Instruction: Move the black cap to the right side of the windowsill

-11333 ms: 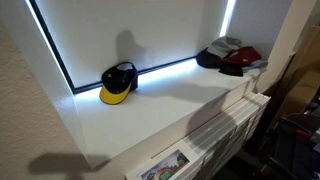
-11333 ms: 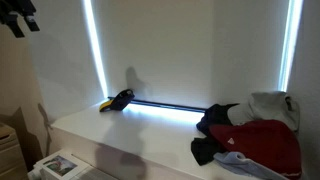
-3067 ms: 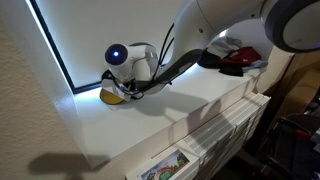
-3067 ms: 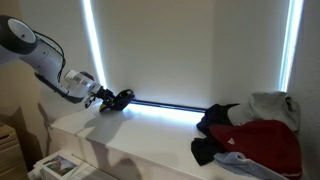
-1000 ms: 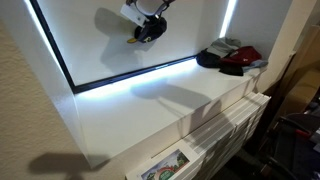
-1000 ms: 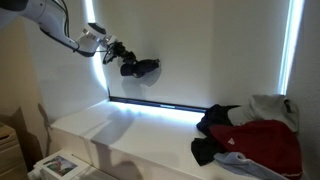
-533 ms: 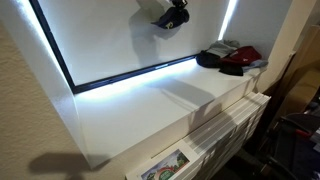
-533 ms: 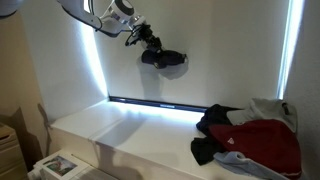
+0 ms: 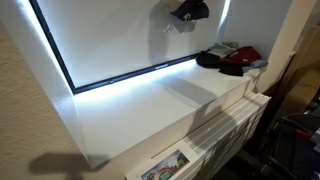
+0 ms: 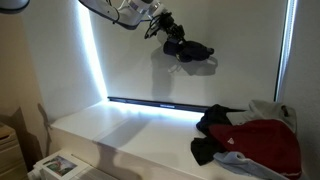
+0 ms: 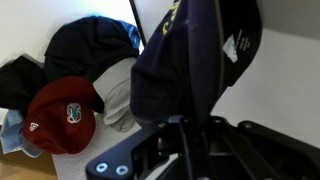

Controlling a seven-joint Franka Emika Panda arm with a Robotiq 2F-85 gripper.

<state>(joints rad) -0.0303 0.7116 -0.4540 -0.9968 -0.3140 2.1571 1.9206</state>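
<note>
The black cap (image 10: 193,51) hangs high in the air in front of the blind, well above the white windowsill (image 10: 130,130). My gripper (image 10: 171,33) is shut on its edge, with the arm reaching in from the upper left. In an exterior view the black cap (image 9: 190,10) shows at the top edge, over the windowsill (image 9: 150,105). In the wrist view the black cap (image 11: 190,55) fills the middle, a strip of yellow at its top, pinched in my gripper (image 11: 186,122).
A heap of clothes and caps (image 10: 250,135) lies on one end of the sill, also the heap (image 9: 232,57). The wrist view shows a red cap (image 11: 62,115), a grey cap (image 11: 120,88) and dark cloth (image 11: 90,42) there. A radiator (image 9: 228,125) sits under the sill.
The gripper has lifted the black cap high off the sill and carried it along the window toward the heap of clothes. The grip has closed.
</note>
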